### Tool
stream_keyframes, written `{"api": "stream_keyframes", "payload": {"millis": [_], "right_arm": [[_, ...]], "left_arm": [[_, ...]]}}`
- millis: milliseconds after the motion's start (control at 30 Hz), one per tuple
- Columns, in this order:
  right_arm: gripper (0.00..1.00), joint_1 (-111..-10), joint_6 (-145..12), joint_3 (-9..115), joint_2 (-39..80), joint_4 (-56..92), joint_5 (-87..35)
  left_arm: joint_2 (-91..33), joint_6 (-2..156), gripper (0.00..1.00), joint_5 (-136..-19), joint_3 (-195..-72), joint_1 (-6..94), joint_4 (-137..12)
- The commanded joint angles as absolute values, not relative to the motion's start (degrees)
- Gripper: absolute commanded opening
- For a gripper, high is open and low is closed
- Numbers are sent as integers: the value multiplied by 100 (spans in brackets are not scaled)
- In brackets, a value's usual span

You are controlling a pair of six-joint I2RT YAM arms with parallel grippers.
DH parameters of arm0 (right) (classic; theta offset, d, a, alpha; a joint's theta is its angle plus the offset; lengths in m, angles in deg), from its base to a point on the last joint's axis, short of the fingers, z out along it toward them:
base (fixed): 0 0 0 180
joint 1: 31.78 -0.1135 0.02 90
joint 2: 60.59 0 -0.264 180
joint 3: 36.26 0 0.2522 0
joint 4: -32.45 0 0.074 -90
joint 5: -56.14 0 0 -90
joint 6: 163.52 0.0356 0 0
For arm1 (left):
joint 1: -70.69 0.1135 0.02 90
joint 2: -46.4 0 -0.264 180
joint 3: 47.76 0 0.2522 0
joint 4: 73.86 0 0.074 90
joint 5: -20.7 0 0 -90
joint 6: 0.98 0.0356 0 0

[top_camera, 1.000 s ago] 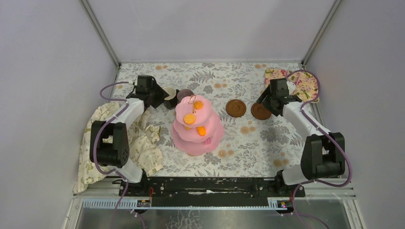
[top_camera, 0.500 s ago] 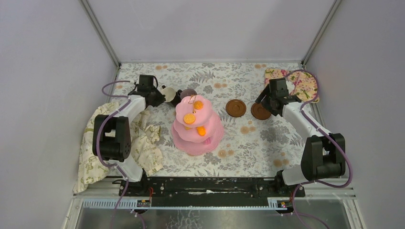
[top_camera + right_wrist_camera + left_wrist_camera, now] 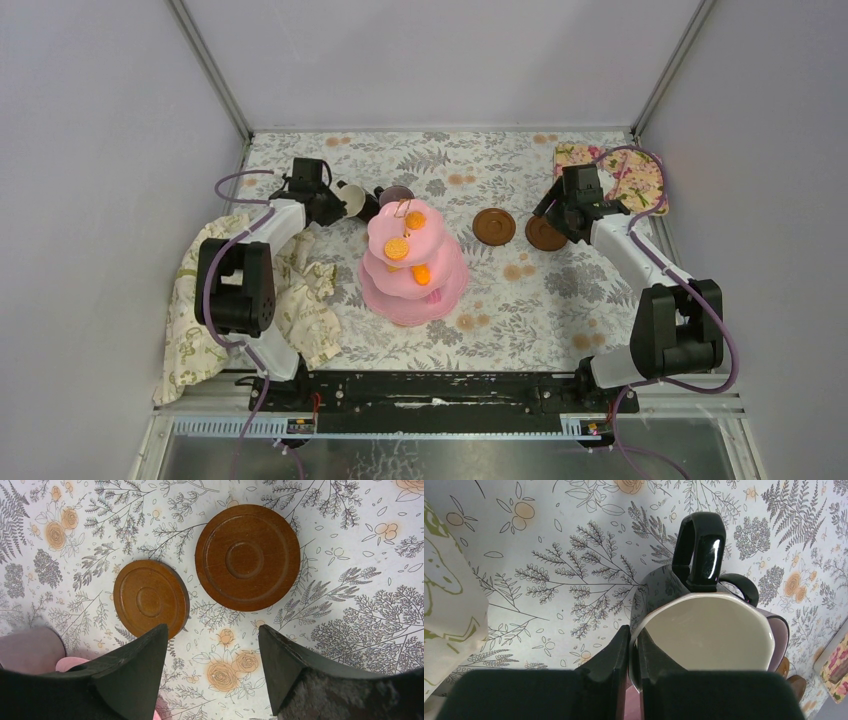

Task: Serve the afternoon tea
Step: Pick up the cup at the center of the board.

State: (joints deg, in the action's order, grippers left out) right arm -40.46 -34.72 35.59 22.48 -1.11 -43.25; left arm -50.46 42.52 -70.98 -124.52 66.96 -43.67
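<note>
Black fingers of the left gripper (image 3: 634, 662) are closed tight on the wall of a dark mug (image 3: 704, 630), one finger outside the rim and the other down against the cream inside. From overhead the mug looks tipped toward the arm rather than sitting square, at the far left of the table (image 3: 560, 290). I can't tell whether its base is off the surface.

That thin pinch on a glossy wall is my first worry. The weight hangs to one side of the grip, so I'd guess the mug could swivel or slide out if the arm swings quickly.

Just beside it, touching or very nearly, is the second mug (image 3: 774, 630), and right by that stands the pink cake stand (image 3: 412, 270) with its orange sweets (image 3: 397, 249). A careless sweep to the right could knock the second mug into the stand, or catch the gold loop handle (image 3: 403, 208) and shake the sweets off the tiers. On the arm's near side lies the leaf-print cloth (image 3: 300, 300), which a low retreat could drag.

Across the table, well apart, the right gripper (image 3: 212, 645) hangs with jaws spread and nothing in them, above the two brown saucers (image 3: 150, 597), which lie just beside each other. If it drops where it is, one finger may land on a saucer's edge and flip or shove it.
</note>
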Motion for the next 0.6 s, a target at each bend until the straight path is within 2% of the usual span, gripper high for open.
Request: {"api": "stream_keyframes", "payload": {"millis": [0,567], "right_arm": [[74,-4139,-3565,3662,2065,70,-4345],[73,-4218,-3516,3513,2037,180,-4430]], "left_arm": [[-4912,4346,0,-6933,-12546,6698,-4401],[-3855,4220,0,-5922,-12354,6705,-4654]]}}
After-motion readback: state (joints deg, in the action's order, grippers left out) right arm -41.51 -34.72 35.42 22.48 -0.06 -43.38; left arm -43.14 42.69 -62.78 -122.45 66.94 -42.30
